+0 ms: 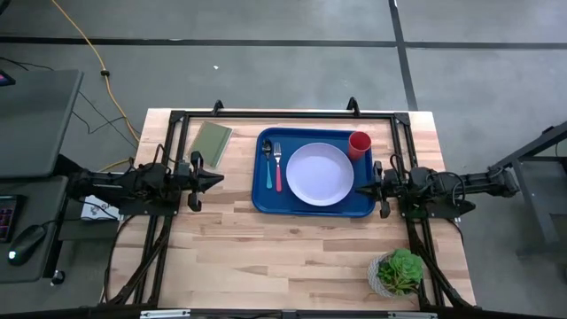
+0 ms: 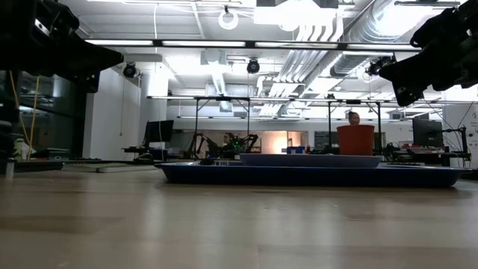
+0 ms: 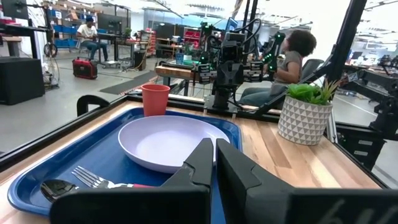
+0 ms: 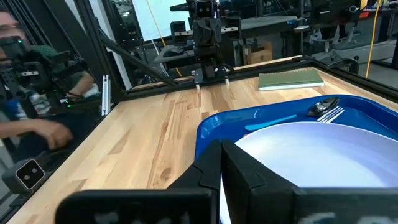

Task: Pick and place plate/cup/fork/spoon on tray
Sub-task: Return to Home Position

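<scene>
Tray [image 1: 273,206] sat mid-bench [image 1: 266,257] with everything loaded: plate [image 1: 320,174] in the centre; cup [image 1: 359,143] in a right-hand corner, just beside the plate rim; fork [image 1: 279,177] and spoon [image 1: 267,167] side by side left of the plate, spoon outermost; placing looked done, both arms already drawn back and at rest. Left end effector [image 1: 215,180] hung raised above the bench, off the tray's left edge, fingers together, holding nothing; right end effector [image 1: 361,188] hung raised over the tray's right rim, fingers also together and empty. Risks, as a judgement: the right one was close to the cup, so a low or sideways swing could clip it and tip it, or catch the rim and shift the tray, sliding the cutlery; the potted plant [image 1: 399,273] stood near the right arm and a wide sweep could knock it; the green pad [image 1: 213,142] looked out of harm's way.
</scene>
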